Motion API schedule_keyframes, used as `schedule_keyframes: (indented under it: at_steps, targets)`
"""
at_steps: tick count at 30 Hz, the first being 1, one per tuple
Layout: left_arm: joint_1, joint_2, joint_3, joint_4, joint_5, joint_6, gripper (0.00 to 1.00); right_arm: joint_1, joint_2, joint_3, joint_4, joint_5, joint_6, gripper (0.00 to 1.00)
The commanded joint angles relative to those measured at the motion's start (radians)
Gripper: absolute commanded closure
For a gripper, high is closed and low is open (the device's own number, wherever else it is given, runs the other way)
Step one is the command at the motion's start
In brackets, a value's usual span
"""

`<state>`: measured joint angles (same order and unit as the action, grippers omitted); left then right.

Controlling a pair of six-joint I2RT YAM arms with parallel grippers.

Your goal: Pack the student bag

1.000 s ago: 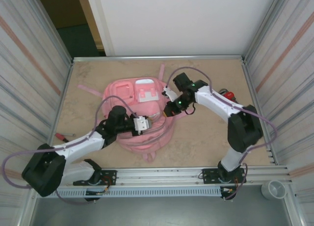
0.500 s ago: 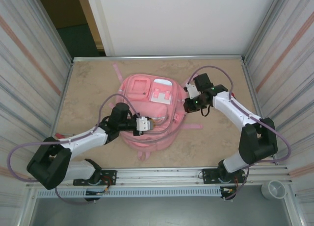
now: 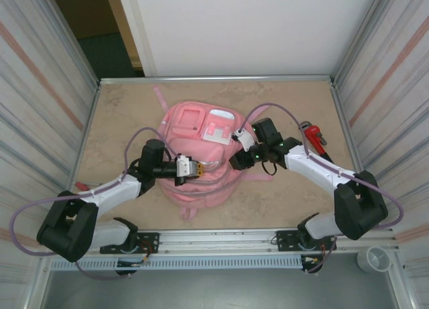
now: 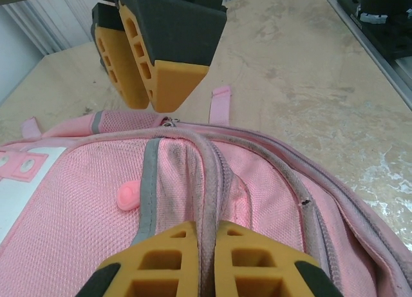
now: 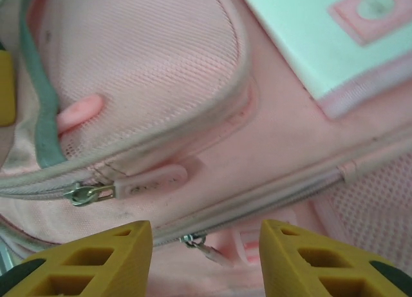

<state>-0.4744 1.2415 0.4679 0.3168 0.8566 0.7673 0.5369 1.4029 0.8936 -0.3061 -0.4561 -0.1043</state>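
Now the right tool [image 5: 205, 231], jaws wide, is swinging back over the student bag [image 3: 201, 155] lying centred on the surface [image 3: 120, 114], while the left tool [image 4: 205, 231] is pinching its zip seam [image 4: 207, 174]; unzipping looks next.

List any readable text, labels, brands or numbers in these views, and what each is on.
No text can be read in any view.
Zip pull: faint embossed marks, too blurred to read.
White patch on the bag: pink shapes only, no letters.
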Motion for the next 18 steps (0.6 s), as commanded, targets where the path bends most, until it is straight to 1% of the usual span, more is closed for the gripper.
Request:
schedule_keyframes:
  at_steps: [1,3,4,8,10,14,18]
  targets:
    - [0.008,-0.025,0.017,0.006,0.084,-0.032,1.0,-0.034,0.031,-0.018,0.109,-0.178,-0.207,0.54]
    - [0.01,-0.021,0.028,-0.003,0.089,-0.038,1.0,-0.034,0.038,-0.053,0.176,-0.238,-0.31,0.55]
    - [0.01,-0.019,0.032,-0.007,0.089,-0.041,1.0,-0.028,0.044,-0.052,0.176,-0.267,-0.357,0.55]
    - [0.01,-0.017,0.034,-0.004,0.083,-0.042,1.0,-0.011,0.095,0.02,0.033,-0.291,-0.489,0.57]
    - [0.01,-0.018,0.036,0.002,0.081,-0.043,1.0,-0.012,0.115,0.037,-0.011,-0.292,-0.514,0.58]
    - [0.01,-0.023,0.041,-0.007,0.078,-0.046,1.0,0.005,0.146,0.036,0.026,-0.273,-0.519,0.59]
    - [0.01,-0.025,0.034,-0.007,0.071,-0.045,1.0,0.018,0.188,0.066,0.051,-0.242,-0.531,0.64]
